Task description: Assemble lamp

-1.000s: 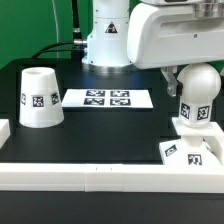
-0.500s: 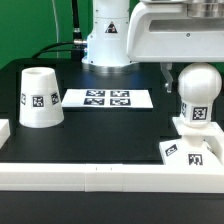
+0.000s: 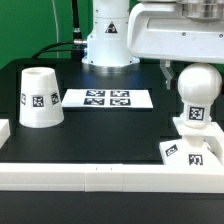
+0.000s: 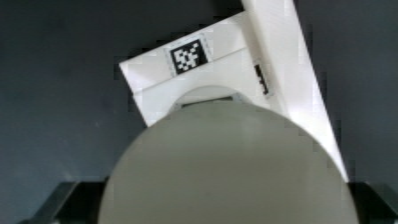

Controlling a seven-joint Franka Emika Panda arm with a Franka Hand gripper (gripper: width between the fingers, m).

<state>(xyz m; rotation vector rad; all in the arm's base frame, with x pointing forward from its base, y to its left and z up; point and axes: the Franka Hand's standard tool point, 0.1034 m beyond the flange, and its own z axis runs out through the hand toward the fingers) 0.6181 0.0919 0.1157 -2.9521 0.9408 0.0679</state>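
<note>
The round white bulb [image 3: 198, 92] stands upright in the flat square base [image 3: 183, 153] at the exterior view's right, just behind the front rail. My gripper [image 3: 188, 70] is closed on the bulb, with its dark fingers against the bulb's sides. In the wrist view the bulb [image 4: 222, 165] fills the space between my two dark fingers [image 4: 79, 202], and the tagged base [image 4: 185, 60] shows beyond it. The tapered shade [image 3: 40, 97] sits mouth down at the exterior view's left, far from the gripper.
The marker board [image 3: 108, 98] lies flat in the middle, in front of the arm's white pedestal [image 3: 106, 45]. A long white rail [image 3: 100, 172] runs along the front edge, with a short piece [image 3: 4, 131] at the exterior view's left.
The gripper has turned at the same height, still closed on the bulb. The bulb has stayed upright on the base, and the shade has not moved.
</note>
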